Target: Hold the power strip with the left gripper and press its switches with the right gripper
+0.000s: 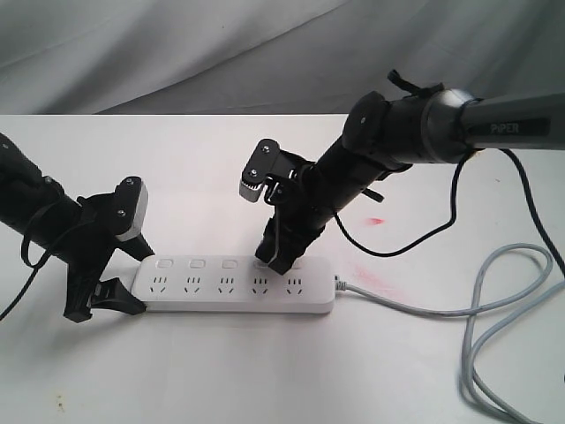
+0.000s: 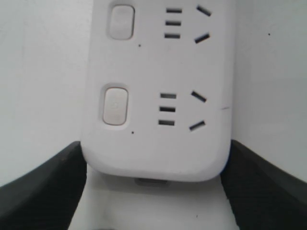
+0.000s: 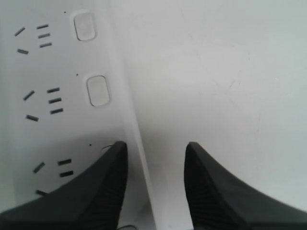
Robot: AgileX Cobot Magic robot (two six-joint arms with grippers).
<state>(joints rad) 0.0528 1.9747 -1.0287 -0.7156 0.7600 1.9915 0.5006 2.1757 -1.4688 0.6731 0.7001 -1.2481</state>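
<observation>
On the bench (image 1: pixel 177 371), the left end effector (image 1: pixel 132 281), reaching in low, is clenched across the strip's (image 1: pixel 234 296) left end; the right end effector (image 1: pixel 278 262), its arm sloping steeply down, is spread, one finger (image 3: pixel 96 191) on the switches (image 1: pixel 196 263).

1. In the exterior view, only three switches (image 1: pixel 196 264) show plainly. The rest of the row lies behind the right hand (image 1: pixel 281 263).
2. The grey cord (image 1: pixel 494 296) runs off the right and bottom edges of that view, its far end unseen.
3. The left wrist view cuts the power strip (image 2: pixel 153 76) off at the picture's edge. The fingers (image 2: pixel 38 191) of the left hand (image 2: pixel 156 143) are cropped too.
4. In the right wrist view, one finger (image 3: pixel 96 187) hides most of a switch, and the nearest socket slots are cut off.
</observation>
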